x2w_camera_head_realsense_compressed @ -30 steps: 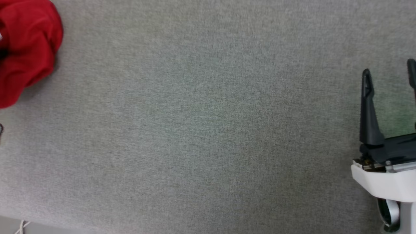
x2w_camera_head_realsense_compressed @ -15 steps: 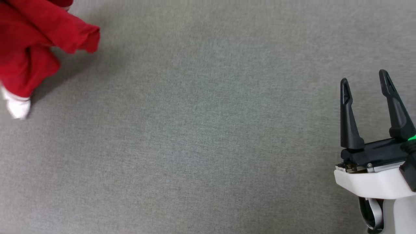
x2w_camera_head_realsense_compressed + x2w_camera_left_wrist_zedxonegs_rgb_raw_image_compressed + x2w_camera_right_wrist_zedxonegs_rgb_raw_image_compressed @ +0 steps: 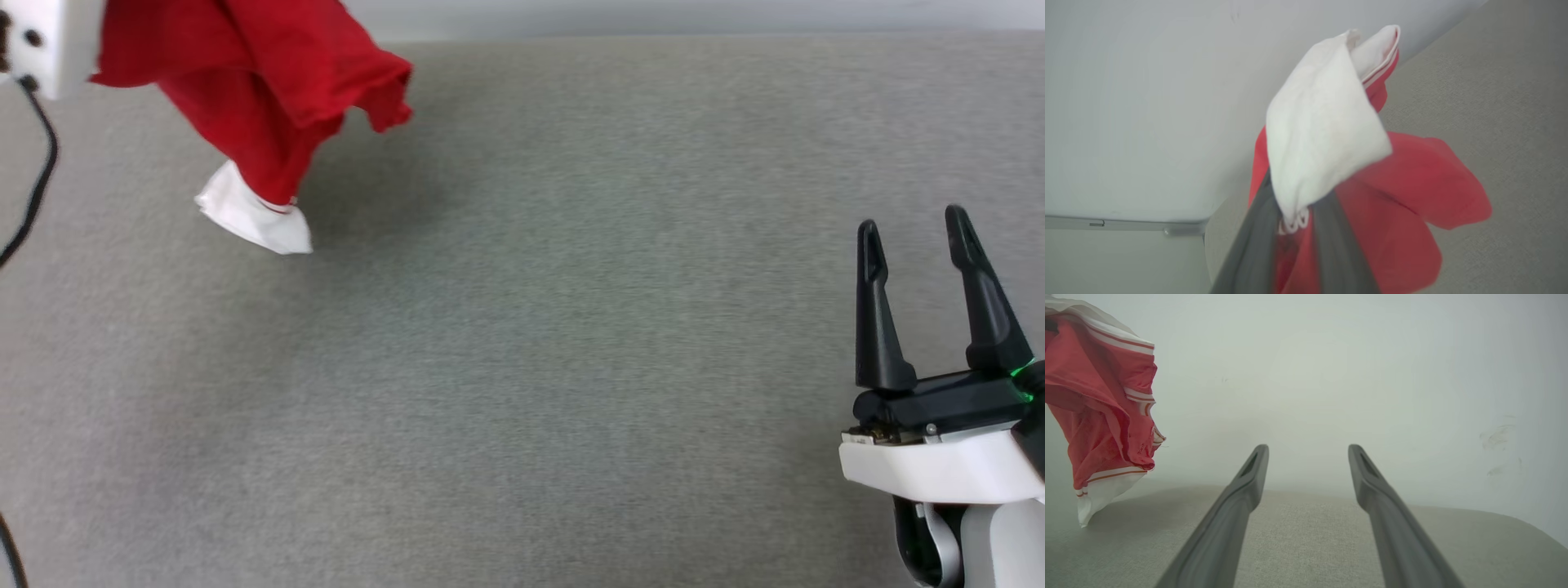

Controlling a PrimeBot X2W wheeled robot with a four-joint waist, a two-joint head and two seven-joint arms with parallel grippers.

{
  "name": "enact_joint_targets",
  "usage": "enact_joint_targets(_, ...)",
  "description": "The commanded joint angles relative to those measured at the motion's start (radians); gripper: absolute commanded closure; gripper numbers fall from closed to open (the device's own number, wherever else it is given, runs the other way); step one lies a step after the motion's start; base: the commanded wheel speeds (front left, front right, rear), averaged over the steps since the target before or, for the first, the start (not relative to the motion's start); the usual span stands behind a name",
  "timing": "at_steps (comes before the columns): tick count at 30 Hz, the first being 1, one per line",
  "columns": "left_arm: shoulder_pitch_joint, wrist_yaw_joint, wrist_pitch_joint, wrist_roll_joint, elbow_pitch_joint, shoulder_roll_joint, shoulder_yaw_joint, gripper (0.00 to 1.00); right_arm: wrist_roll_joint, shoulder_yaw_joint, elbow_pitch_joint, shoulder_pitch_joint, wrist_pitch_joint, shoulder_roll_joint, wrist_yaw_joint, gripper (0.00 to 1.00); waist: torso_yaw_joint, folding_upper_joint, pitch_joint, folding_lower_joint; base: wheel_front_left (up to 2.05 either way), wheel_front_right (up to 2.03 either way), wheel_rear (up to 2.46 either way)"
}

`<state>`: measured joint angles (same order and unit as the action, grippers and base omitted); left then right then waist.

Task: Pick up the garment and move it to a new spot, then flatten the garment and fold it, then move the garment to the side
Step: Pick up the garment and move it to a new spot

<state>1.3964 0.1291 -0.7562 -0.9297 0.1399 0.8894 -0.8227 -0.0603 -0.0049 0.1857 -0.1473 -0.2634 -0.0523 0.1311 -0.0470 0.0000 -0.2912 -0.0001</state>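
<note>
left gripper (image 3: 1294, 220) clamped on the garment (image 3: 261, 82), hanging bunched at 11 o'clock by the far edge of the table (image 3: 571, 367); right gripper (image 3: 914, 229) at 4 o'clock, spread wide, empty. open surface lies between them.

In the head view the red jersey garment (image 3: 269, 90) with white, stripe-trimmed sleeves runs off the top edge, so its upper part is out of frame. A white block (image 3: 51, 39) with dark holes is clipped by the top-left corner, and a thin black cable (image 3: 39, 184) leaves by the left edge. The right gripper (image 3: 912, 219) loses its white wrist casing to the bottom-right corner. The left wrist view is blurred: the left gripper (image 3: 1295, 228) shows two smeared grey fingers (image 3: 1245, 261) whose tips vanish under a white sleeve (image 3: 1323, 134). The hazy right wrist view cuts the garment at its left edge, and whether the lowest sleeve tip touches the grey woven tabletop (image 3: 1306, 547) cannot be told.
</note>
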Motion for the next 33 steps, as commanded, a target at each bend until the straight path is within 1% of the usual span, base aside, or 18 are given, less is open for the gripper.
enact_joint_targets(1,0.022,-0.001,-0.002,-0.003,-0.014,-0.012,-0.012,1.00,-0.007,-0.003,-0.005,0.015,-0.002,0.003,-0.001,0.00,0.050,0.0000,0.033,0.0001,0.00,0.00,0.00)
enact_joint_targets(5,0.057,-0.001,-0.011,0.008,-0.059,-0.042,-0.071,1.00,-0.023,-0.004,-0.014,0.026,-0.002,0.003,-0.001,0.00,0.104,0.0000,0.051,0.0001,0.00,0.00,0.00)
enact_joint_targets(8,0.081,-0.001,-0.011,-0.006,-0.090,-0.073,-0.108,1.00,-0.033,-0.007,-0.019,0.034,-0.002,0.003,-0.001,0.00,0.141,0.0000,0.062,0.0001,0.00,0.00,0.00)
enact_joint_targets(9,0.103,-0.001,-0.009,-0.013,-0.111,-0.100,-0.141,1.00,-0.041,-0.012,-0.023,0.039,-0.002,0.003,-0.001,0.00,0.171,0.0000,0.071,0.0001,0.00,0.00,0.00)
enact_joint_targets(14,0.105,-0.001,-0.007,-0.025,-0.130,-0.131,-0.197,1.00,-0.051,-0.008,-0.029,0.045,-0.002,0.003,-0.001,0.00,0.215,0.0000,0.076,0.0001,0.00,0.00,0.00)
enact_joint_targets(17,0.060,-0.001,0.008,-0.034,-0.131,-0.141,-0.233,1.00,-0.059,-0.010,-0.032,0.045,-0.002,0.003,-0.001,0.00,0.234,0.0000,0.068,0.0001,0.00,0.00,0.00)
enact_joint_targets(20,0.005,-0.001,0.039,-0.043,-0.117,-0.163,-0.266,1.00,-0.061,-0.008,-0.032,0.047,-0.002,0.003,-0.001,0.00,0.241,0.0000,0.053,0.0001,0.00,0.00,0.00)
enact_joint_targets(26,-0.137,-0.005,0.126,-0.031,-0.051,-0.227,-0.338,1.00,-0.060,-0.004,-0.034,0.019,-0.002,0.003,-0.001,0.00,0.247,0.0000,0.004,0.0001,0.00,0.00,0.00)
enact_joint_targets(28,-0.189,-0.006,0.154,-0.042,-0.018,-0.252,-0.359,1.00,-0.058,-0.002,-0.035,0.011,-0.002,0.003,-0.001,0.00,0.250,0.0000,-0.013,0.0001,0.00,0.00,0.00)
enact_joint_targets(33,-0.289,-0.004,0.232,-0.016,0.079,-0.313,-0.402,1.00,-0.053,-0.002,-0.039,-0.005,-0.002,0.003,-0.001,0.00,0.255,0.0000,-0.053,0.0001,0.00,0.00,0.00)
